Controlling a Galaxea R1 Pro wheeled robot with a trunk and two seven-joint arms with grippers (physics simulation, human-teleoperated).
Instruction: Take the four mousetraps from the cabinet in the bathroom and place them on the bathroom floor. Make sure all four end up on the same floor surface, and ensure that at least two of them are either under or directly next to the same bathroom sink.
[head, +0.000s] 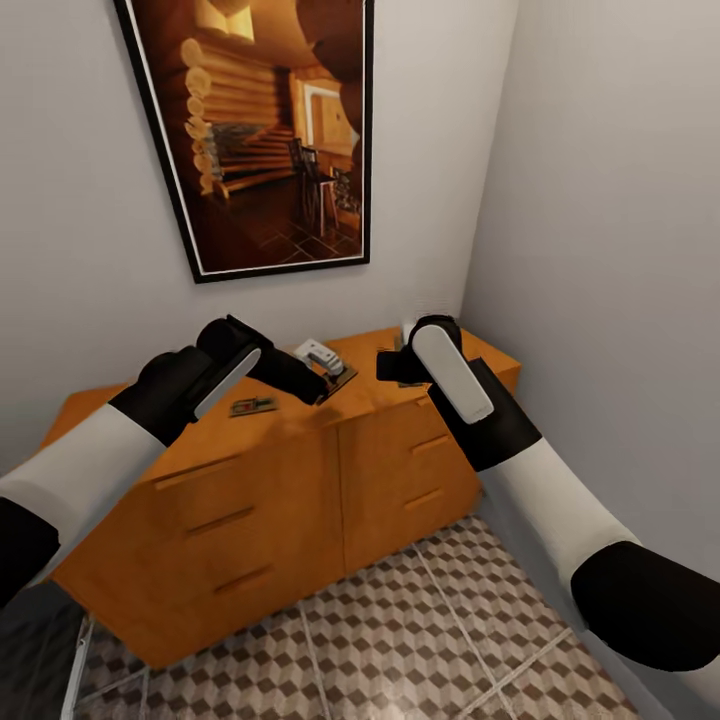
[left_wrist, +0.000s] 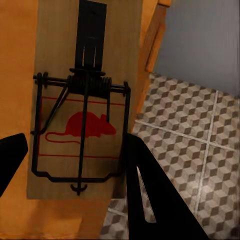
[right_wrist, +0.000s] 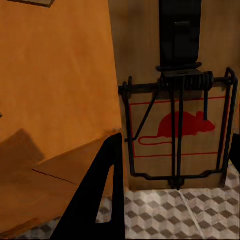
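Mousetraps, flat tan wooden boards with dark wire fittings, seem light and stiff; edges suit gripping. Left gripper (left_wrist: 70, 165) and right gripper (right_wrist: 172, 165) each clamp one (left_wrist: 80, 100) (right_wrist: 175, 100) over the orange-brown cabinet (head: 250, 480); another (head: 253, 406) lies there.

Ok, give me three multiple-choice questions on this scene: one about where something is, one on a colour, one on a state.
1. The loose mousetrap in the head view lies: A on the floor; B on the cabinet top; C in a drawer.
2. The mouse print on the trap is: A blue; B green; C red.
3. The drawer fronts are: A all shut; B one pulled open; C removed.
Answers: B, it rests flat on the orange top; C, it is red in both wrist views; A, every front sits flush.
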